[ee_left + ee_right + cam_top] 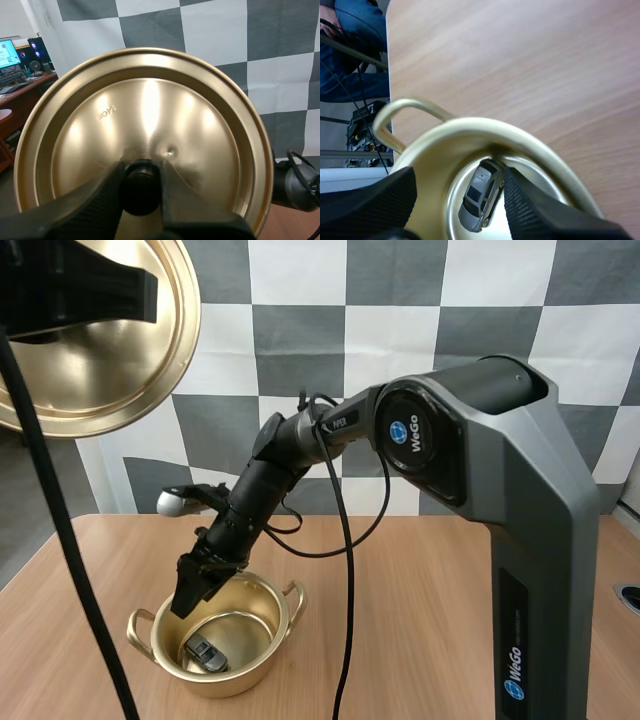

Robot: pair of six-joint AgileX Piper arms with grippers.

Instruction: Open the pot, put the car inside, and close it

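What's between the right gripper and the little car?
Nothing: the right wrist view shows just open space inside the pot, with the right gripper open above the car.

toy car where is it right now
The toy car lies on the floor of the open gold pot, on the table's near left in the high view, directly below the right arm's open fingers. The left fingers hold the lid aloft.

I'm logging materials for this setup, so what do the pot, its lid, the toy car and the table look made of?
Pot: thin metal, glossy gold finish, with a shiny, reflective inside.
Lid: the same gold metal, with bright streaked reflections and a stamped mark.
Car: grey, either painted metal or plastic; I cannot tell which.
Table: matte top with a wood grain, possibly laminate.
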